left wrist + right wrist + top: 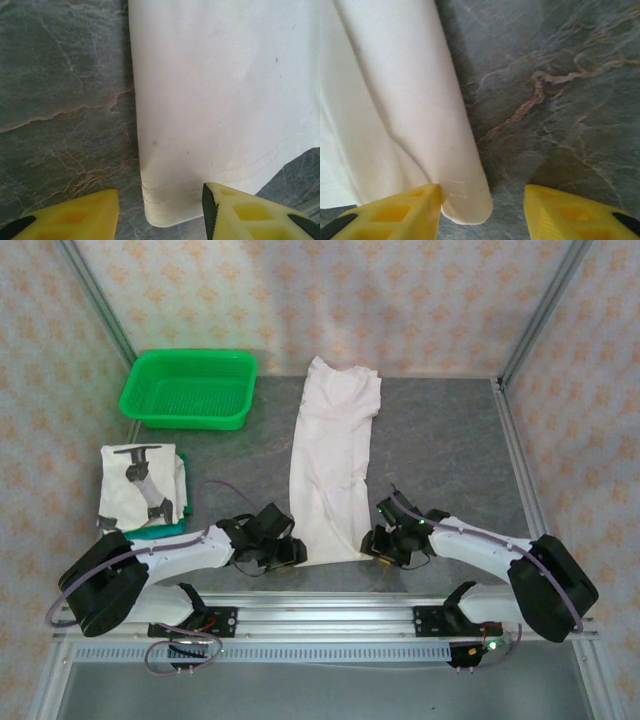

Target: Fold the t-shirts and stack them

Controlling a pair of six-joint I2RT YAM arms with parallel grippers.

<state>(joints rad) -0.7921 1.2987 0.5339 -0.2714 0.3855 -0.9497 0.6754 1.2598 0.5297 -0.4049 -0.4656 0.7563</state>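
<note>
Top external: from high behind, looking down over the whole desk (440, 440). Wrist views: low and close, each facing one near hem corner of the t-shirt (330, 470), also seen overhead

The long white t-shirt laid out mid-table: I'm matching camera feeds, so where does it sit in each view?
Top external: the t-shirt runs down the centre, far side to near edge.
Left wrist: the t-shirt fills the upper right, hem corner between the open jaws.
Right wrist: it covers the left, hem corner beside the left jaw.
Shared landmark: the veined grey table.
</note>
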